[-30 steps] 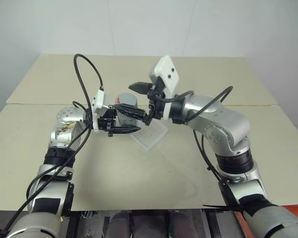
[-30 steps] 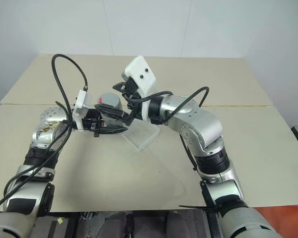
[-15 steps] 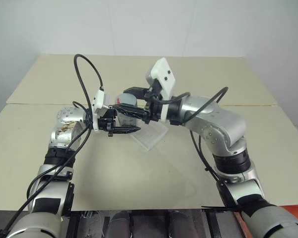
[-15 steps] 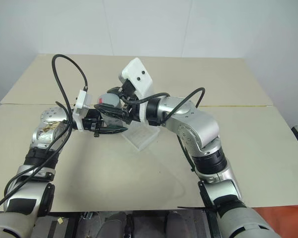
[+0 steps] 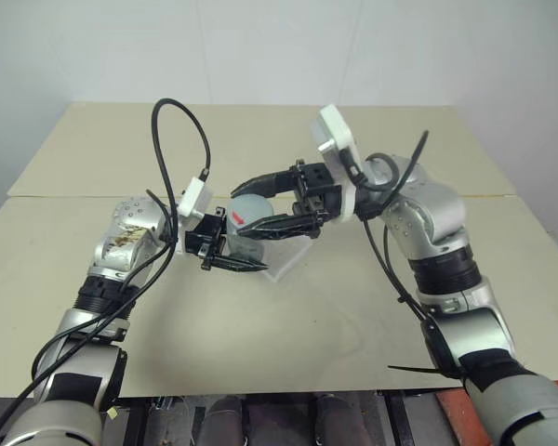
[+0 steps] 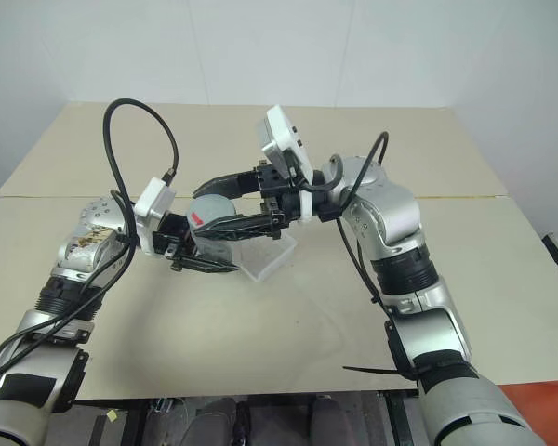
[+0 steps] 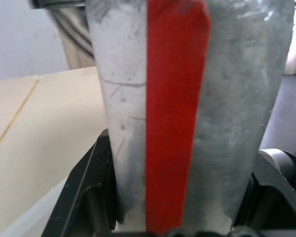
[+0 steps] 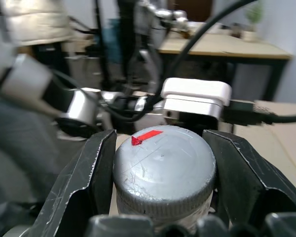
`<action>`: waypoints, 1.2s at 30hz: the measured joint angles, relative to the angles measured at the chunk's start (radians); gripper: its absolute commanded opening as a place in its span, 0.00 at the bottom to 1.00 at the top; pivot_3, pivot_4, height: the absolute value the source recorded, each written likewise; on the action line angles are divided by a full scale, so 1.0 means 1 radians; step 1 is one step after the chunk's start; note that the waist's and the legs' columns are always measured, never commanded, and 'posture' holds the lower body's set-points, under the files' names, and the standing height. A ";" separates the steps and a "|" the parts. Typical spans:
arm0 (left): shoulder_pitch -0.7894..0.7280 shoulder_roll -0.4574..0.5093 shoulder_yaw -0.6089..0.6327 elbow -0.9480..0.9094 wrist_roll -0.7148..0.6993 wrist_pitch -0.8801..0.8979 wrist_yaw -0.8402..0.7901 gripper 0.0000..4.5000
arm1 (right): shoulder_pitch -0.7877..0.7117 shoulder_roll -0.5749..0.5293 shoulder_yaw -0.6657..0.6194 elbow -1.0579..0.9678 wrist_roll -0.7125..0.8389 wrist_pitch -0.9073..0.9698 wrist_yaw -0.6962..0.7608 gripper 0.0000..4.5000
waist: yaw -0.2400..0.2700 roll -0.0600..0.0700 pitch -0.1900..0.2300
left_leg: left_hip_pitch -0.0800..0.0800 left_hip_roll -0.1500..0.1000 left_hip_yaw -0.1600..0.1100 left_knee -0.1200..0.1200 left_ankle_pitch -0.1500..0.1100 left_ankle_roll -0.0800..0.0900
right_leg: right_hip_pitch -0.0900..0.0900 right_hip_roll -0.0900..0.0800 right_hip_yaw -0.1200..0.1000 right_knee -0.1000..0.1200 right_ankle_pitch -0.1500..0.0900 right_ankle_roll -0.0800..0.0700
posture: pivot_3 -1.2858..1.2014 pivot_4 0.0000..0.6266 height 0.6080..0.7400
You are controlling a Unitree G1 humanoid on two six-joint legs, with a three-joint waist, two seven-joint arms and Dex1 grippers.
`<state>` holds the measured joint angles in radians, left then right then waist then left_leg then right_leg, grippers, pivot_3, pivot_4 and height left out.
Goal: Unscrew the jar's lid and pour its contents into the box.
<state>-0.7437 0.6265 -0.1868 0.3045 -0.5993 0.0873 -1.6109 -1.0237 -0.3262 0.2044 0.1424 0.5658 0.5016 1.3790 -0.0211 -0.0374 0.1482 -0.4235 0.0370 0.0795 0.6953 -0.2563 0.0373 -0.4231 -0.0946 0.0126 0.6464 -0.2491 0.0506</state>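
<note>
1. Beige desk (image 5: 260, 353) spans the scene under a pale wall, both arms meeting above its middle.
2. Left pincer (image 5: 231, 249) reaches in from the left, roughly level, pinching the jar (image 5: 245, 234) around its body.
3. Right pincer (image 5: 265, 200) comes in from the right, level, its two black fingers (image 8: 96, 177) pressed against either side of the lid (image 8: 164, 170).
4. Between the pincers the jar is held roughly upright, the lid end on top and the red stripe (image 7: 175, 113) running along its length.
5. Just below both pincers sits the box (image 5: 288, 255) on the desk; whether anything lies in it cannot be told.
</note>
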 measured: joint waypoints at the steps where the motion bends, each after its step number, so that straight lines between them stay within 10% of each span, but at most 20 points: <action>1: 0.006 0.006 0.000 -0.004 -0.002 0.001 0.000 0.53 | -0.010 0.012 0.004 0.027 -0.007 -0.018 0.017 0.62 | -0.001 0.000 0.000 | 0.000 0.000 0.000 0.000 0.000 0.000 | 0.000 0.000 0.000 0.000 0.000 0.000 | 0.52 0.24 1.00; 5: 0.025 0.021 0.001 -0.004 -0.005 0.002 0.000 0.53 | -0.029 0.042 0.013 0.090 -0.036 -0.059 0.049 0.62 | 0.003 0.000 0.000 | 0.000 0.000 0.000 0.000 0.000 -0.001 | 0.000 0.000 0.000 0.000 0.000 0.000 | 0.52 0.24 1.00; 11: 0.034 0.022 0.016 -0.020 -0.021 0.006 0.000 0.53 | -0.026 0.082 0.024 0.116 -0.087 -0.077 0.012 0.99 | 0.007 0.000 0.000 | -0.001 0.000 0.001 0.000 0.001 -0.002 | 0.000 -0.001 0.000 0.000 0.000 0.000 | 0.52 0.24 1.00; 36: 0.124 -0.050 0.189 -0.006 0.074 0.068 0.235 0.53 | 0.250 0.070 -0.059 -0.459 -0.096 0.172 -0.628 0.99 | 0.004 0.000 0.000 | 0.000 -0.001 0.001 0.000 0.001 -0.001 | 0.000 -0.001 0.000 0.001 0.000 0.000 | 0.52 0.24 1.00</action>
<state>-0.6201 0.5765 0.0017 0.2988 -0.5257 0.1551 -1.3756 -0.7739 -0.2560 0.1455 -0.3168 0.4696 0.6736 0.7510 -0.0166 -0.0370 0.1485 -0.4239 0.0363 0.0800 0.6952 -0.2555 0.0360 -0.4234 -0.0955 0.0124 0.6470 -0.2491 0.0506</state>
